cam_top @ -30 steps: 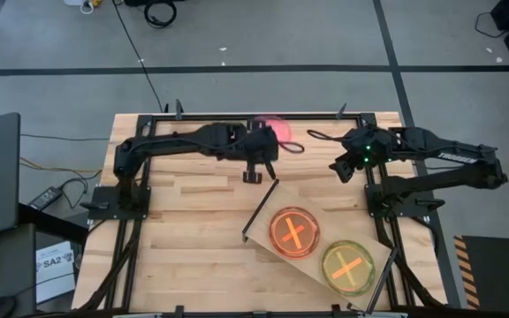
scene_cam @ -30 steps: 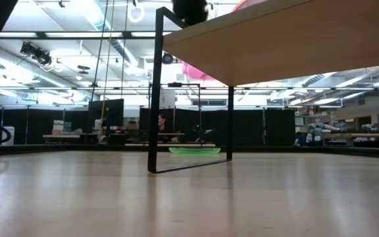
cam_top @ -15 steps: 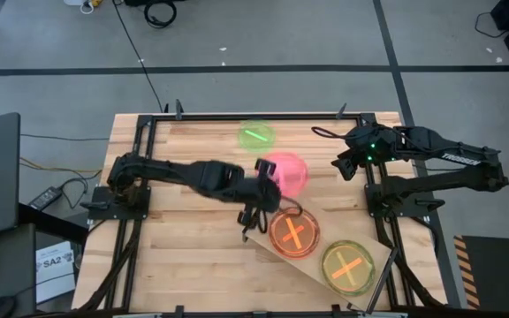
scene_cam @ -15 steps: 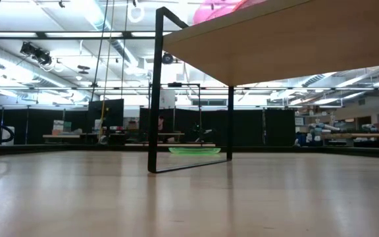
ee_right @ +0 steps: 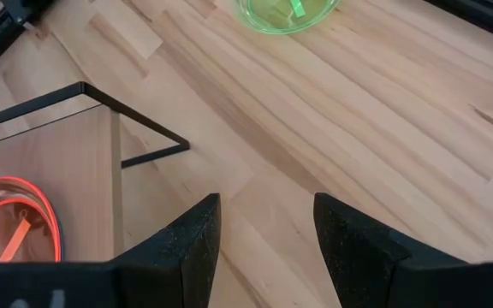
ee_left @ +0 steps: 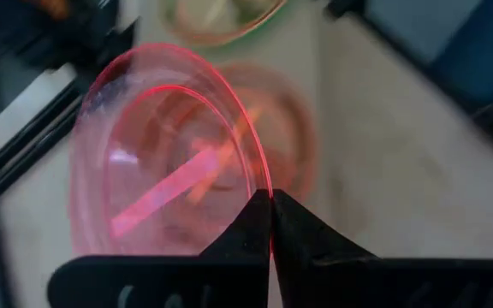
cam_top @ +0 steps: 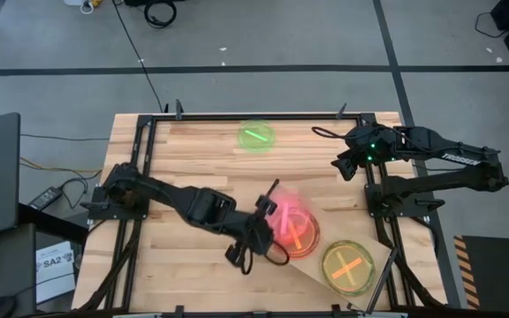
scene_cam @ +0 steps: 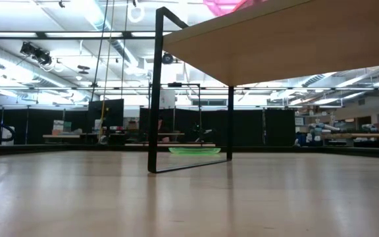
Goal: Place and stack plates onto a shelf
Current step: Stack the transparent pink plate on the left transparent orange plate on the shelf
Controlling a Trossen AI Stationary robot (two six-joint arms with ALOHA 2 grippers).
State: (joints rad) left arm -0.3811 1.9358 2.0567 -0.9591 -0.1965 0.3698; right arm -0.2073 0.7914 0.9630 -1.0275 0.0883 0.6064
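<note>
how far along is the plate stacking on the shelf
Partly done. Two stacks already sit on the shelf: an orange plate and a yellow-green stack. In hand: the left pincer, shut on a pink plate, holds it over the orange one. Left to do: set the pink plate down, then fetch the green plate lying on the tabletop. The right pincer waits open at the table's far right.

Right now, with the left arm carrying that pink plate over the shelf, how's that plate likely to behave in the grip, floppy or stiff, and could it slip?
Probably stiff: the pink plate keeps its round shape though the left gripper pinches only its rim. Likely light, being thin and translucent. It could slip or pivot, since its smooth plastic is held at one edge above the orange plate on the shelf.
</note>
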